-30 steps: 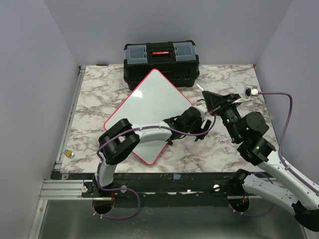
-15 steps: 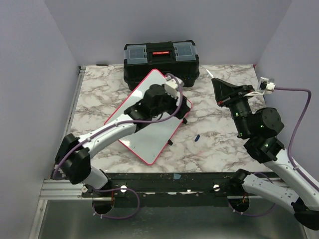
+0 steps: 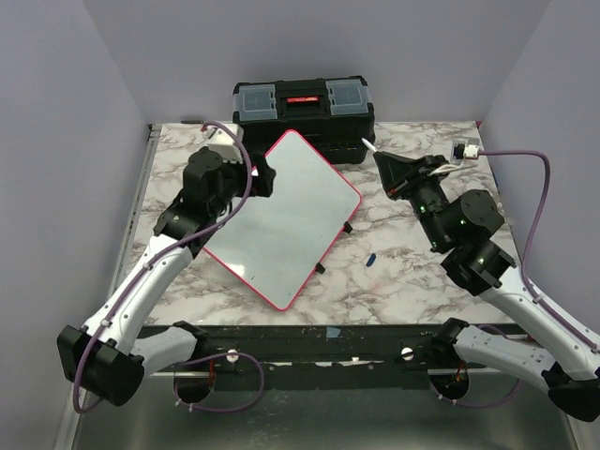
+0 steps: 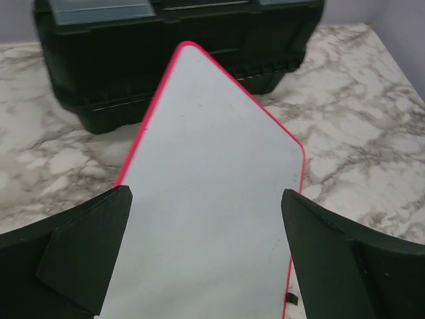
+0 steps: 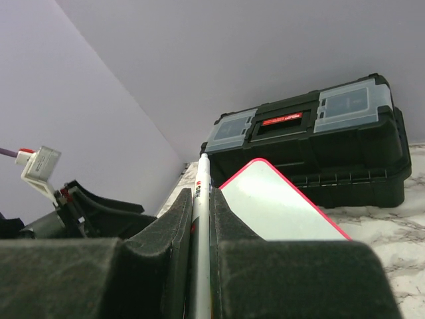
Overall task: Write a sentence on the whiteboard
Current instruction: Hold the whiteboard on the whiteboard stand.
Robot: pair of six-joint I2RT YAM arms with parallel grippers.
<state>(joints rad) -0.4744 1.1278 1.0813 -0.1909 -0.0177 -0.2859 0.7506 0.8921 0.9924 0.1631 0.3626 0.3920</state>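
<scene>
The whiteboard [image 4: 212,199], a flat white rectangular board with a thin red-pink frame, fills the gap between the jaws of the left gripper [image 4: 206,196]. They are spread as wide as they go, hold nothing, and hang above the board without touching it. The right gripper [image 5: 199,266] has its jaws closed tight on a slim white marker pen [image 5: 200,199], whose tip sticks out past the pads and points up and forward toward the board's far corner. In the top view the board [image 3: 286,220] lies corner-on in the middle of the marbled desk [image 3: 394,281]. Its far corner is just in front of a black plastic toolbox [image 3: 303,108]; whether they touch cannot be told. Its writing face is blank. A second ago the left arm was stretched across the board's near right corner, close under the pen. It then passed over the board, and the left gripper [image 3: 260,174] now sits at the far left edge with its jaws opened a little wider. A small dark blue object [image 3: 370,259] lies on the desk to the right of the board; it may be the pen's cap, though it is too small to be sure. The right gripper [image 3: 386,169] has meanwhile kept the pen [image 3: 370,148] raised near the board's far right side. Judging by this, the pen is ready, the left arm is out of the writing path and high above the board, and no writing has yet begun.
</scene>
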